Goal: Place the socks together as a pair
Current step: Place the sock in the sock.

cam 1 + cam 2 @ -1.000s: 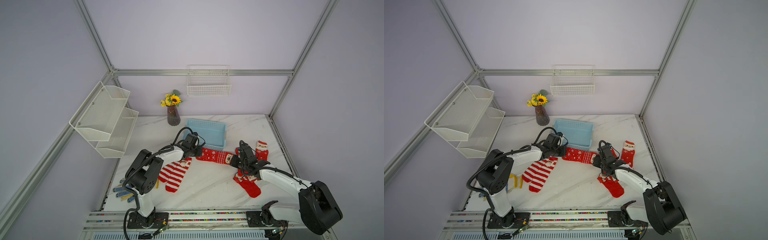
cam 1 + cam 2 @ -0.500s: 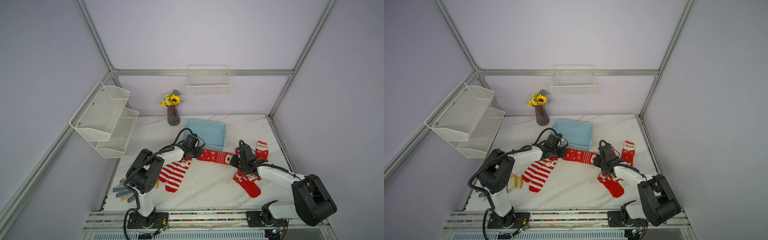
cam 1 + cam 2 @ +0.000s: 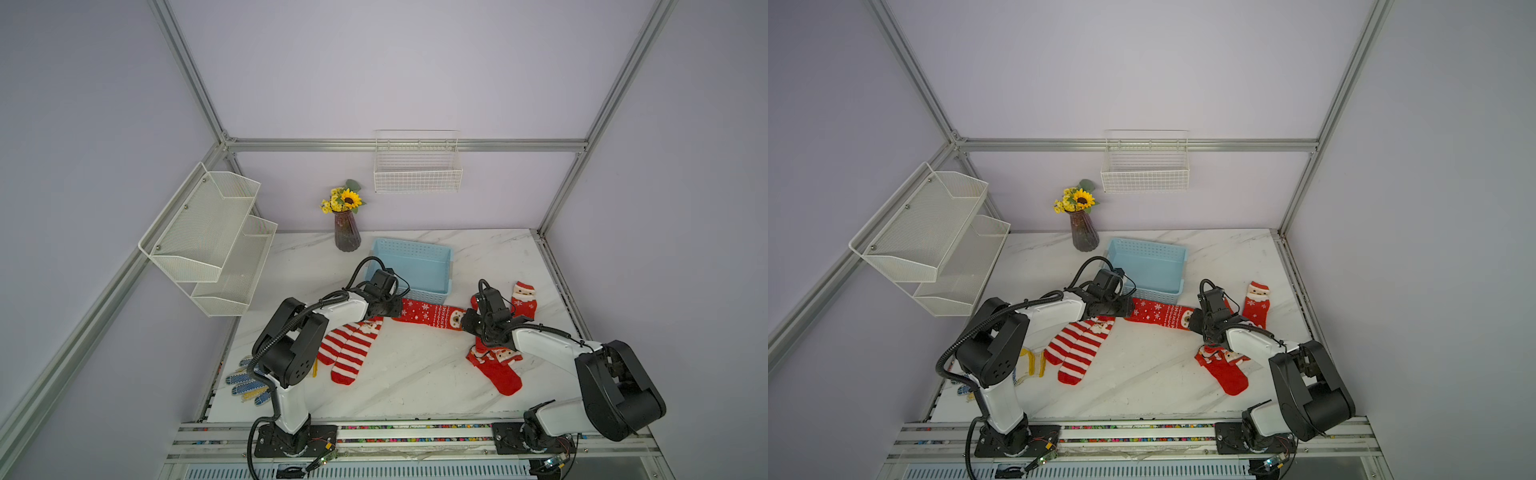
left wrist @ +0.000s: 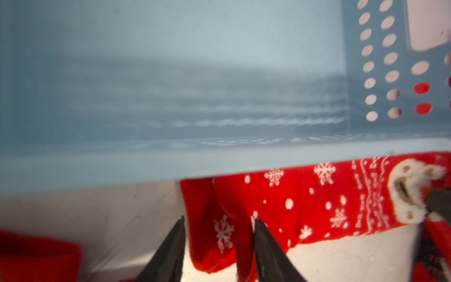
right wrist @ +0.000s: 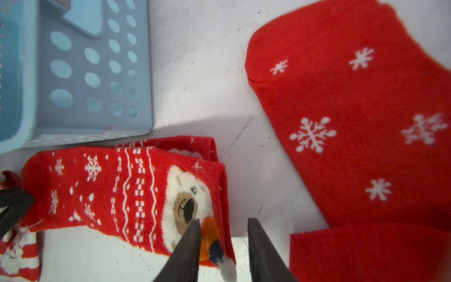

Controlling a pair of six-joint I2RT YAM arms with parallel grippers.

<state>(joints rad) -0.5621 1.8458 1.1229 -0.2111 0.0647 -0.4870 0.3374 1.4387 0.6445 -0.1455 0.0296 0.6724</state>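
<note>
A: Left end effector (image 4: 219, 219), state?
B: Released. In the left wrist view the jaws stand apart with the toe end of the bear socks (image 4: 317, 202) between them. The fabric lies on the table (image 4: 97, 214).
A: Right end effector (image 5: 223, 221)?
B: Released too. Its jaws are parted over the cuff edge of the same socks, right by the bear face.
A: One sock or two?
B: Two, stacked. The right wrist view shows a second cuff peeking out behind the top one, and the left wrist view shows two overlapping toes.
A: Where on the table?
B: In both top views they lie stretched between the two end effectors, just beside the near wall of the blue basket (image 3: 413, 243). Can't tell if they touch it.
A: Other socks?
B: The striped socks (image 3: 353, 349) lie side by side, partly under the left arm, cuffs toward the bear socks. The Santa sock (image 3: 524, 299) lies alone beyond the right arm, near the table's right edge. The plain red socks (image 3: 496, 370) with figures at the cuffs are partly under the right arm, nearer the front.
A: Non-task stuff?
B: A glove (image 3: 245, 380) at the front left edge, half hidden by the left arm. A vase (image 3: 347, 232) with a sunflower stands left of the basket.
</note>
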